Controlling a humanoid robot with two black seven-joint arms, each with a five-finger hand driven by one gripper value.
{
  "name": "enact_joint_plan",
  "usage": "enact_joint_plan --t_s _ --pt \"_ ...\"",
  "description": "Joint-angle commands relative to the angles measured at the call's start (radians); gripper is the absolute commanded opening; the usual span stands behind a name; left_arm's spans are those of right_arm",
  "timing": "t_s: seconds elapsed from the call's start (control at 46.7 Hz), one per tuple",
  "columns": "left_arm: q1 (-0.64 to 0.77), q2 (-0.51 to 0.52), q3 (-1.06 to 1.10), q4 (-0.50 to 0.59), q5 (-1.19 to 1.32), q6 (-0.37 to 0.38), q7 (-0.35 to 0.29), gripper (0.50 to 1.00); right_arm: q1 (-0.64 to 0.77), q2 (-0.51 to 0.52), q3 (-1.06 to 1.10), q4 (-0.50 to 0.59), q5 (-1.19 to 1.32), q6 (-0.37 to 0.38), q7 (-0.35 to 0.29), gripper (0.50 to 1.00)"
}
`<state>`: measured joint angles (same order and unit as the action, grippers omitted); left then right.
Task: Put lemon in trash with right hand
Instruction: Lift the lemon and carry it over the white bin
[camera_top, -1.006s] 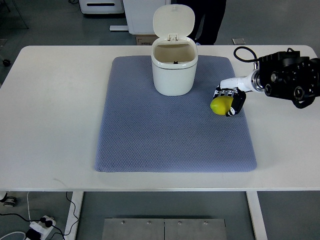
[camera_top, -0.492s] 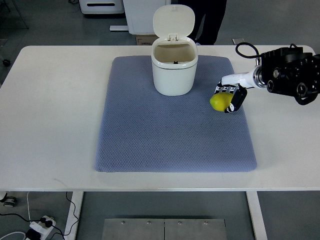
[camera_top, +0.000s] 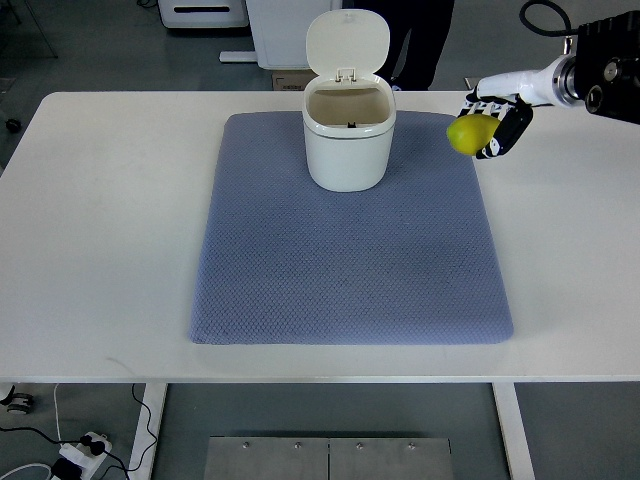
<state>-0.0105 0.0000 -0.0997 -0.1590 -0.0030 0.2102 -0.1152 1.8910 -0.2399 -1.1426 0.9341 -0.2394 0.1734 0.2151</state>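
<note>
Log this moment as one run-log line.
right hand: holding lemon | lemon: lifted, right of trash can | lid: open | left arm: unseen

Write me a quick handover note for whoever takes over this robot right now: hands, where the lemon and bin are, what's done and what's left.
Right hand: shut on the lemon, held in the air at the mat's far right corner, to the right of the bin.
Left hand: not in view.
Bin: upright at the far middle of the mat, lid flipped open, nothing visible inside from this angle.
Done: lemon grasped and off the mat.
Left: carry the lemon left until it is over the bin's opening, release it, pull the hand clear.
</note>
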Motion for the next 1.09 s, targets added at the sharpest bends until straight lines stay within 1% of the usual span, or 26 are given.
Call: enact_joint_plan --t_s 0.0,0.236,0.407,0.599,0.664,0.899,1.071 --pt "0.000 0.000 0.000 -0.001 0.000 0.000 0.000 1.000 0.013 -0.001 0.015 -0.001 0.000 0.001 0.006 0.500" --pt "0.000 0.000 0.000 -0.001 0.000 0.000 0.000 1.000 0.053 0.001 0.046 -0.001 0.012 0.001 0.001 0.500" --pt "0.000 0.000 0.000 0.001 0.000 0.000 0.000 1.000 0.063 0.004 0.083 -0.024 0.040 0.001 -0.010 0.500" --pt "0.000 0.000 0.000 0.001 0.000 0.000 0.000 1.000 0.059 0.011 0.155 -0.084 0.042 0.003 -0.057 0.500" --pt "0.001 0.000 0.000 0.001 0.000 0.000 0.000 1.000 0.051 0.021 0.184 -0.100 0.042 0.003 -0.069 0.500" --pt "0.000 0.000 0.000 0.001 0.000 0.000 0.000 1.000 0.033 0.079 0.224 -0.115 0.042 0.001 -0.077 0.500" --pt "0.000 0.000 0.000 0.001 0.000 0.000 0.000 1.000 0.010 0.106 0.265 -0.138 0.043 0.001 -0.095 0.500"
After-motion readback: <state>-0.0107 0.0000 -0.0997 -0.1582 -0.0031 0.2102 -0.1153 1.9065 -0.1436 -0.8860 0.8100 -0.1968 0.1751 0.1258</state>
